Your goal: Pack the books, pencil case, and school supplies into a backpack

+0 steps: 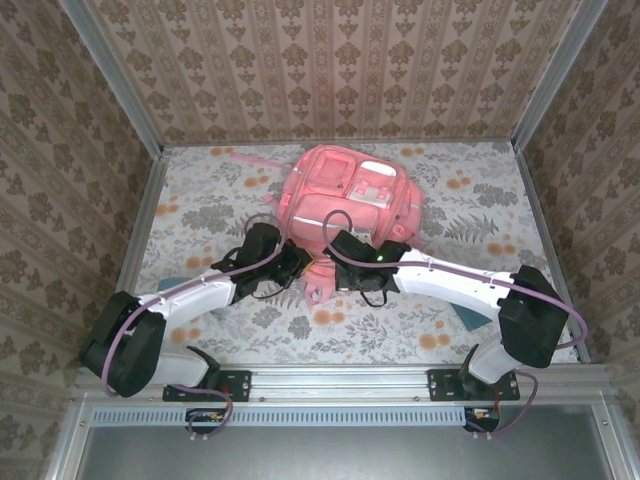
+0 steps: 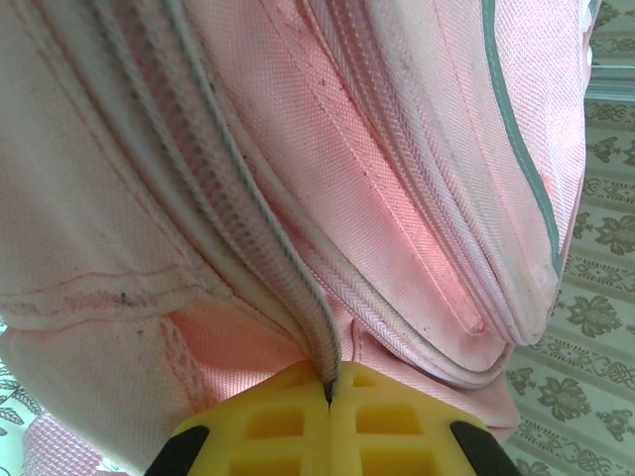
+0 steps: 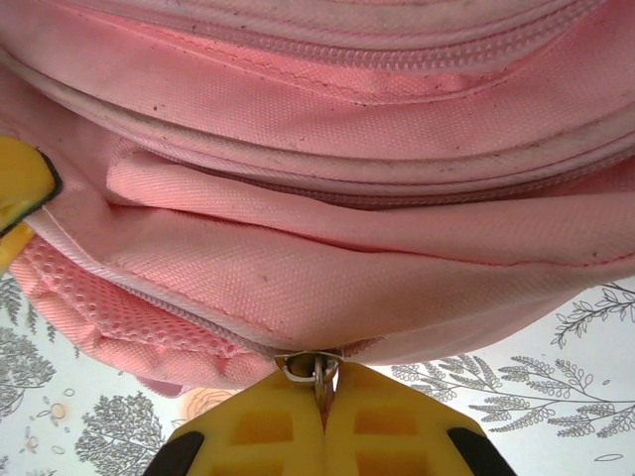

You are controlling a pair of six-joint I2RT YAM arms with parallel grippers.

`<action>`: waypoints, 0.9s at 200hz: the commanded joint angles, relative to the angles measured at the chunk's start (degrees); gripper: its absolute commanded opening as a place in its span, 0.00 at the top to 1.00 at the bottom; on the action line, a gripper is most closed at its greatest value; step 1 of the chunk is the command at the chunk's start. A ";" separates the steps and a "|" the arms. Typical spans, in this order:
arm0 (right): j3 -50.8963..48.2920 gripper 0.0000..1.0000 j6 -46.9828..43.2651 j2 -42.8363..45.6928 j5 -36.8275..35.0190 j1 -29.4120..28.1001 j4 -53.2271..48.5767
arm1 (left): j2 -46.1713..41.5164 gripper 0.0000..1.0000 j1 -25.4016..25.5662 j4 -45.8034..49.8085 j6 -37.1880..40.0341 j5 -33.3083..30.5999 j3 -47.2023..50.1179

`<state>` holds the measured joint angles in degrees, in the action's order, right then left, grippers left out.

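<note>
Backpack (image 1: 345,195): pink, lying on the floral counter (image 1: 200,190), mid-far, near end right at both arms' tips.
Left claw (image 2: 328,395): clenched, pinching the zipper edge (image 2: 288,278) at the fingertips, pink fabric looming just above.
Right claw (image 3: 323,399): clamped on the metal zipper pull (image 3: 314,365), pack's bulk pressed close overhead.
Spacing: claws near each other, both touching the pack.

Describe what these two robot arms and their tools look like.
The left arm and right arm have white tubular links, chunky black joints and a purple cable looping alongside. A green light glows on the right one. The left tool and right tool end in yellow fingers moulded with square pockets.
</note>
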<state>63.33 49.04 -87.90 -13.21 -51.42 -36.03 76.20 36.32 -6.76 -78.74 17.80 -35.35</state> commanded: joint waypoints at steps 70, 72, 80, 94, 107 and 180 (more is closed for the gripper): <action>-5.91 1.00 -3.15 7.83 -1.59 9.22 -7.81 | -2.79 1.00 -4.68 6.71 4.42 -10.25 0.39; -6.11 1.00 -3.29 8.66 -1.39 9.49 -7.65 | -2.81 1.00 -4.68 6.75 4.46 -10.25 0.42; -6.64 0.99 -4.05 10.25 -0.69 10.35 -7.16 | -2.77 1.00 -4.76 6.86 4.65 -10.16 0.29; -7.21 0.99 -5.45 11.16 0.83 11.80 -6.14 | -2.57 1.00 -4.82 6.77 4.90 -9.92 0.23; -7.55 0.99 -6.77 11.30 1.69 12.71 -5.09 | -2.54 1.00 -4.94 6.76 4.93 -9.80 0.17; -7.75 1.00 -14.93 6.43 2.19 20.68 -1.86 | -4.67 1.00 -6.86 9.71 6.65 -9.89 0.41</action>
<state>55.96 37.98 -79.88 -5.48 -34.33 -34.02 73.43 31.88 -2.61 -74.65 15.11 -35.35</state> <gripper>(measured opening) 0.052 0.039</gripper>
